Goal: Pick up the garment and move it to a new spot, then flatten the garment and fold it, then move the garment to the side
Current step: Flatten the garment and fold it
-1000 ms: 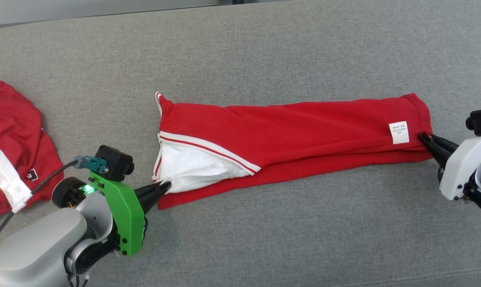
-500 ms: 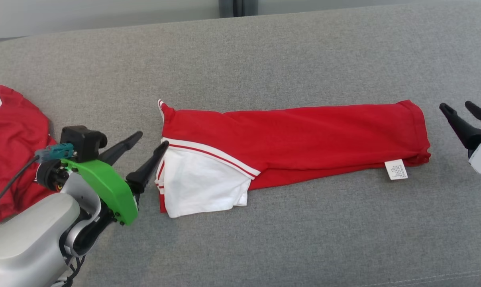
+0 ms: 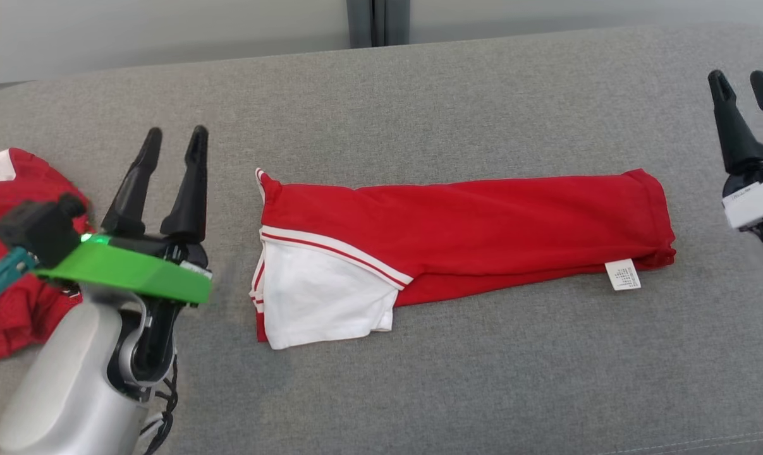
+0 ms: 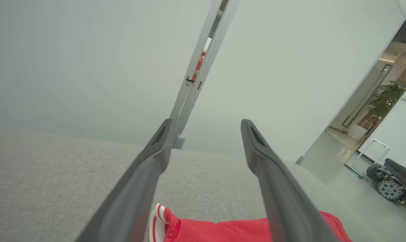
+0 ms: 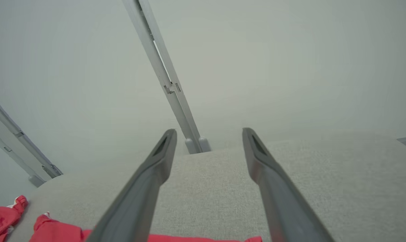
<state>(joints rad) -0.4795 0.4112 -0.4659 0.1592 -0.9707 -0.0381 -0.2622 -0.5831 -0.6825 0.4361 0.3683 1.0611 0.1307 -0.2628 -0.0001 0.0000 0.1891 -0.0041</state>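
**Centrally laid garment, both grippers empty**

Folded lengthwise, the red-and-white garment (image 3: 482, 221) lies on the grey cushion (image 3: 419, 95) between both finger pairs, touching neither. The left gripper (image 3: 176, 131) is spread beside the white sleeve end. The right gripper (image 3: 737, 76) is likewise parted, beyond the hem's label (image 3: 622, 275). Outside the left fingers lies seemingly another red cloth (image 3: 14, 303).

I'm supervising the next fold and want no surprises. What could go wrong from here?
1. The white section pokes out past the folded edge of the red garment, so the next fold may come out lopsided.
2. The second red garment lies close beside the open left end effector, which might snag it when reaching in.
3. The label sticks out at the other end and could end up exposed.
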